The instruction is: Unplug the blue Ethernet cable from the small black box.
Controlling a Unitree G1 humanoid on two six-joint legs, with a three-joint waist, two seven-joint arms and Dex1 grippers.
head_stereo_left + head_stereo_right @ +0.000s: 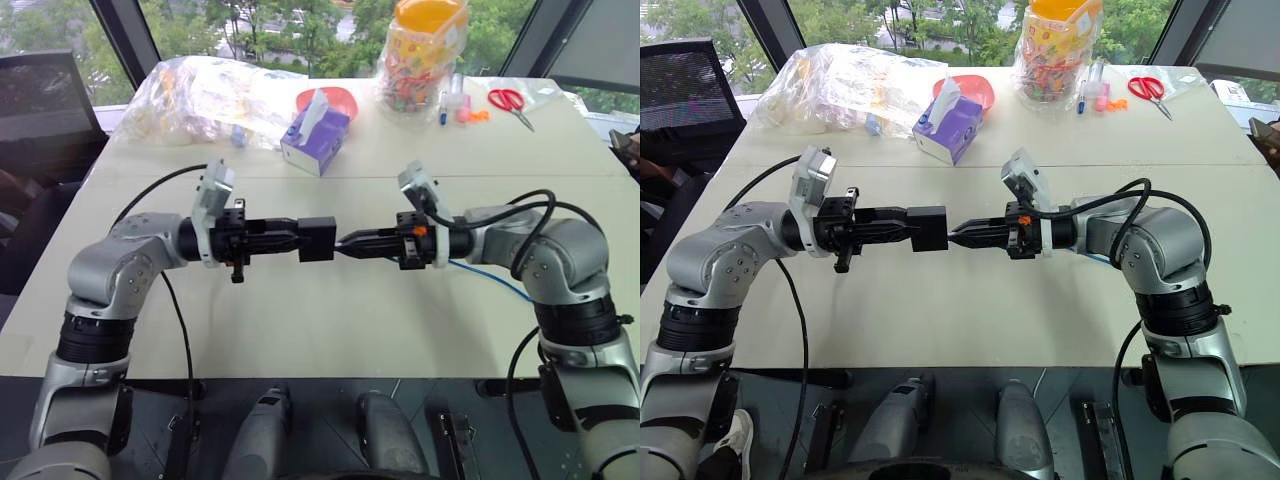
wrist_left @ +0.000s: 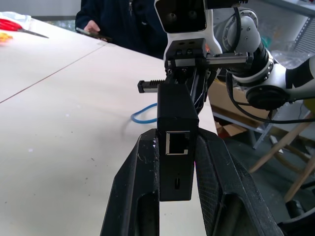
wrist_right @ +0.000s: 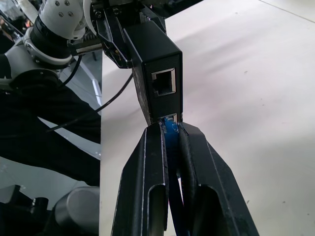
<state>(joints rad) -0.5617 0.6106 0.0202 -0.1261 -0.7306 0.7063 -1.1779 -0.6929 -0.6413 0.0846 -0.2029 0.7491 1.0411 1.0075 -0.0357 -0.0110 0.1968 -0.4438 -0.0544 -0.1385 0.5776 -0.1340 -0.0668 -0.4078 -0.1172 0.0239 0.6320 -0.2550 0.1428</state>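
Note:
My left gripper (image 1: 300, 238) is shut on the small black box (image 1: 316, 238) and holds it level above the middle of the table. The box (image 2: 177, 147) sits clamped between the left fingers (image 2: 140, 172). My right gripper (image 1: 343, 243) faces it from the other side, with its tips against the box. It is shut on the blue Ethernet cable (image 3: 171, 129) at its plug, which sits at the lower socket of the box (image 3: 157, 54). The socket above is empty. The rest of the cable (image 1: 490, 278) trails back over the table past the right arm.
At the far side of the table (image 1: 300, 340) stand a purple tissue box (image 1: 315, 135), a clear plastic bag (image 1: 210, 95), a red bowl (image 1: 335, 98), a jar of sweets (image 1: 425, 55) and red scissors (image 1: 510, 100). A person (image 2: 123, 19) stands beyond the table.

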